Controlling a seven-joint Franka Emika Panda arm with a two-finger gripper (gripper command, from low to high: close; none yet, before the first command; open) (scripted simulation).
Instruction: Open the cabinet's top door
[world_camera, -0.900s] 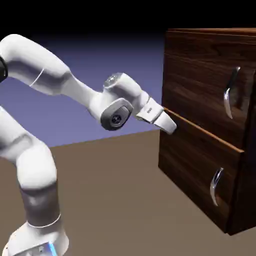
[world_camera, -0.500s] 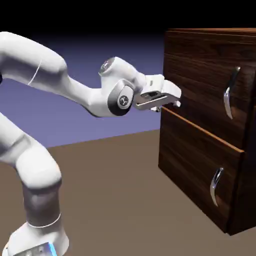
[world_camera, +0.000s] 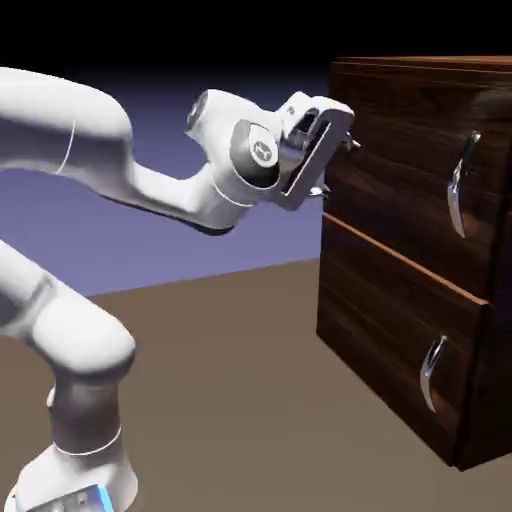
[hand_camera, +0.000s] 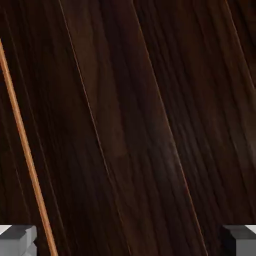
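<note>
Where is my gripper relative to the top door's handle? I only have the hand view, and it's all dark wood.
Observer: In the exterior view, the gripper is at the left edge of the cabinet front, level with the top door. The long handle is well to the right, untouched.
Operator: Is that door open at all?
Observer: No, it looks shut.
Operator: And the arm?
Observer: It reaches in from the left, clear of the cabinet.

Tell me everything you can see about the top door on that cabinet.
The top door is the upper, larger front panel of the cabinet, dark walnut-looking wood with slanting grain. A long curved silver handle stands upright near its right side. It looks shut, flush with the front. The open gripper is close to its left edge, holding nothing; contact can't be told.
</note>
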